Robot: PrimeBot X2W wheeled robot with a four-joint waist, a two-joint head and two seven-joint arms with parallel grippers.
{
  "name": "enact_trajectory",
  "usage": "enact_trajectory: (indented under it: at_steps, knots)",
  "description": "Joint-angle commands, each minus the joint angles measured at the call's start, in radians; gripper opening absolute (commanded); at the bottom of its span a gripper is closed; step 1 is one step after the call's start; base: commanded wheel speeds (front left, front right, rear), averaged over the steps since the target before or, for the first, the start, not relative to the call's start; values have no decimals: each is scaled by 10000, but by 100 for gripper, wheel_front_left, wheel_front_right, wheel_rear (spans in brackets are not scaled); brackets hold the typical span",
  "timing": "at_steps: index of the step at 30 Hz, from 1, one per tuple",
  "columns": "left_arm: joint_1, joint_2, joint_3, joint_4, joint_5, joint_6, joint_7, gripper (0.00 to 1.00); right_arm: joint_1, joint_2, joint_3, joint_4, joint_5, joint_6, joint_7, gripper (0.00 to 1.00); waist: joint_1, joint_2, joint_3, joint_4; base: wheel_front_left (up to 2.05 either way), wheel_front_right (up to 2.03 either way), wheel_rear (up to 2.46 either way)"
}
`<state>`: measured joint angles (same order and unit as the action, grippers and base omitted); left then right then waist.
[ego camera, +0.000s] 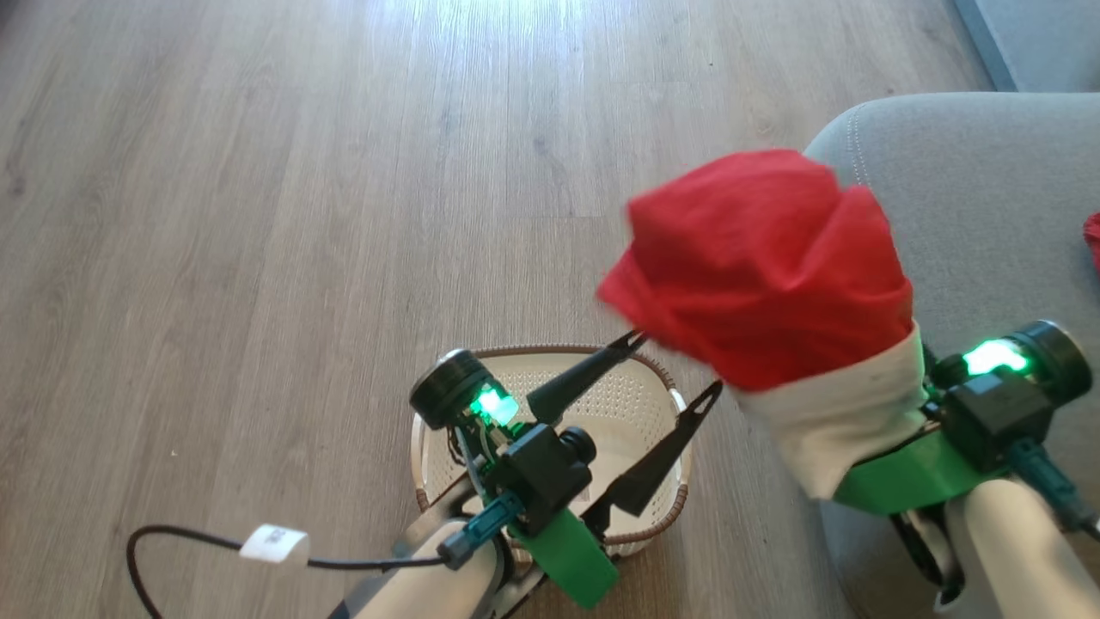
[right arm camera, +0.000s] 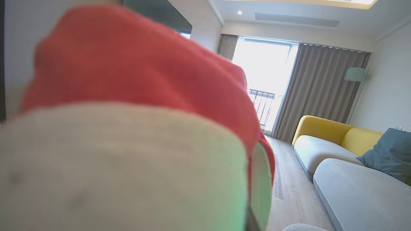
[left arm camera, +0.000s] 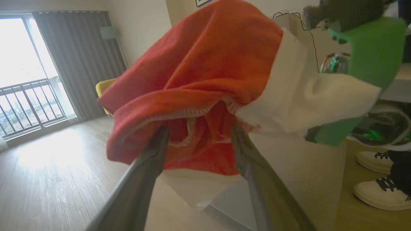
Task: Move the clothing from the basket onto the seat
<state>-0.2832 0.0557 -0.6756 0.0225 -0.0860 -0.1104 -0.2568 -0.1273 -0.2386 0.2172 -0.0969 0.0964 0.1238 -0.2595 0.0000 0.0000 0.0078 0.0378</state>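
Red knit, soft and slack, hangs bunched over my right fingers. This red garment (ego camera: 756,258) is up in the air, partly above the rounded corner of the seat (ego camera: 988,172) and partly above the wooden floor (ego camera: 258,215). Its white band (ego camera: 842,421) is wrapped like a cuff just ahead of my right wrist (ego camera: 988,413). Those fingers are hidden inside the cloth, closed, and they carry it. My left fingers (ego camera: 584,378) stand spread wide above the basket (ego camera: 430,447) and grip nothing. One tip is right at the garment's lower edge, and I cannot tell whether it touches.

As I judge it, the step is to carry this piece to the seat. I should swing my right arm well in from the corner, so nothing slides off the curved edge. Then I should lower until the fabric takes its own weight on the cushion, and only then part my fingers. The band sleeves my fingers, so it may cling, and drawing straight back should strip it off. My left tips must stay clear of the stitched hem, which could snag.

The seat is a matte grey weave with a pale seam. The basket is hard cream plastic, perforated, with a brown woven rim. Another scrap of red (ego camera: 1093,236) lies on the seat's far side.
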Motion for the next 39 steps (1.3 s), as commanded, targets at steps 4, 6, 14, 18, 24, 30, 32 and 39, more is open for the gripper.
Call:
enact_trajectory:
  at_steps: [4,6,14,18,24,30,32,39]
  knots:
    - [-185,-22,384,191,87,-19,-49,100,24,71,-363,-342,56,69,-23,0,0,0,56,24,0,0,0]
    - [-118,-20,391,388,122,-34,-49,100,110,135,-561,-325,128,69,-23,0,0,0,71,19,0,0,0]
    - [39,-22,490,703,203,-81,-49,100,500,437,-1595,-225,303,69,-23,0,0,0,119,-19,0,0,0]
    - [83,-25,480,790,266,-95,-49,100,690,575,-2087,-197,327,69,-23,0,0,0,155,-55,0,0,0]
    - [187,-32,482,1000,185,-120,-49,100,1084,657,-2658,-10,222,69,-23,0,0,0,142,-105,0,0,0]
    - [391,-39,455,1433,105,-142,-49,100,1347,896,-3295,232,189,69,-23,0,0,0,112,-168,0,0,0]
    - [446,-41,476,1570,56,-148,-49,100,1368,951,-3395,274,217,69,-23,0,0,0,109,-182,0,0,0]
    - [575,-47,505,1899,-178,-173,-49,100,1372,1000,-3421,451,224,69,-23,0,0,0,101,-195,0,0,0]
